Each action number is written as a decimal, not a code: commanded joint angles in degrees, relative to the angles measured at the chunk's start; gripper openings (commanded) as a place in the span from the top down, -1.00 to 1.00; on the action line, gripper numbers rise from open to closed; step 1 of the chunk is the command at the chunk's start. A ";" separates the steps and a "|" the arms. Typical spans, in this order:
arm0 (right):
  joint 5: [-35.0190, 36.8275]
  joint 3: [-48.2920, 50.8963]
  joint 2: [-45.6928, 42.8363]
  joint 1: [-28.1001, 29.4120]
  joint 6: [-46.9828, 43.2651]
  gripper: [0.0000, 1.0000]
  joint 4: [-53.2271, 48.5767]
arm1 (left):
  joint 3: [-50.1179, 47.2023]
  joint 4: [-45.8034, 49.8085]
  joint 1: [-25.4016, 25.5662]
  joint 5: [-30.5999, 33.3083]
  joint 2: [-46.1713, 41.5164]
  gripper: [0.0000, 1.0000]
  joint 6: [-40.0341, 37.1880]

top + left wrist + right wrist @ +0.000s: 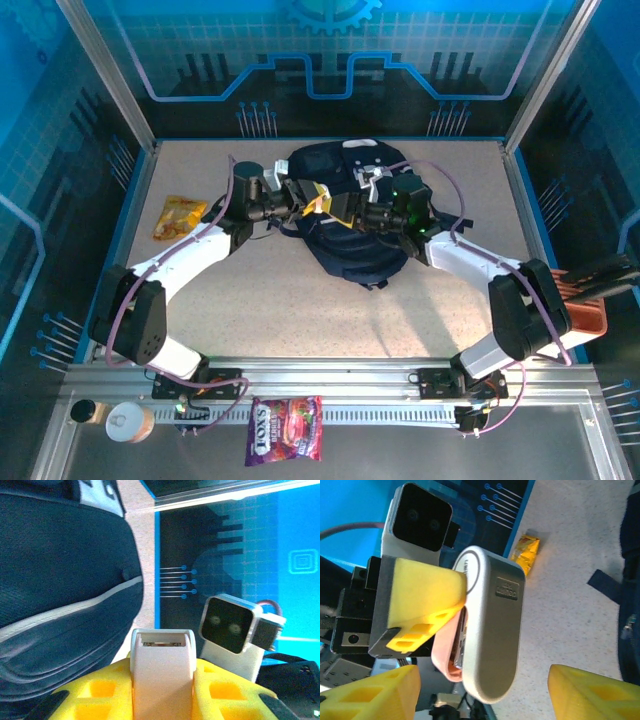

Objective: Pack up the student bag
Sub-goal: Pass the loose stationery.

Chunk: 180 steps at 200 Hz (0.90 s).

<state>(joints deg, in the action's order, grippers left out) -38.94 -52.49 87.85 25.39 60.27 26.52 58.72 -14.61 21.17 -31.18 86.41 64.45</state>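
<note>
Speckled beige tabletop (300,310) inside a blue-lit enclosure. A large dark navy fabric backpack (352,245) with black straps lies at the far centre of the table. Left gripper (162,692) clamps a silver-grey rounded slab-shaped device (492,630) over the backpack. Right gripper (485,700) faces it, with its yellow fingers spread either side of the device and not touching it. A crinkled orange snack packet (178,217) lies well to the left.

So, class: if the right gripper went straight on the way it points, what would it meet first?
Probably the silver device that the left gripper holds. It lies straight ahead of the right gripper, though the gap is hard to judge.
</note>
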 commanded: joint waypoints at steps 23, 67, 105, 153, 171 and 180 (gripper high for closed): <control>-3.24 0.72 1.70 -1.54 11.96 -0.26 14.59 | -1.16 -9.19 0.01 -4.05 1.17 0.49 5.90; -3.13 1.77 3.86 -2.36 19.46 0.04 23.13 | -2.11 -12.46 0.01 -4.46 1.48 0.47 7.22; -2.80 1.78 3.99 -2.69 19.86 0.35 22.31 | -2.34 -12.96 -0.07 -4.65 1.66 0.40 7.35; -1.69 4.20 1.06 -4.73 14.79 0.50 15.02 | -1.79 -6.03 -0.40 -2.02 0.68 -0.32 1.13; -0.85 4.99 -1.59 -6.49 10.72 0.50 8.40 | -0.44 1.11 -0.43 0.79 -0.36 -0.46 -6.22; -0.33 5.56 -3.04 -7.65 8.35 0.50 5.01 | 0.35 5.10 -0.36 2.65 -0.89 -0.54 -9.79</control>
<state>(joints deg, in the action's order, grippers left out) -40.58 -47.86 89.89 20.40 75.77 39.75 57.14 -20.18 21.12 -32.75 87.37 64.97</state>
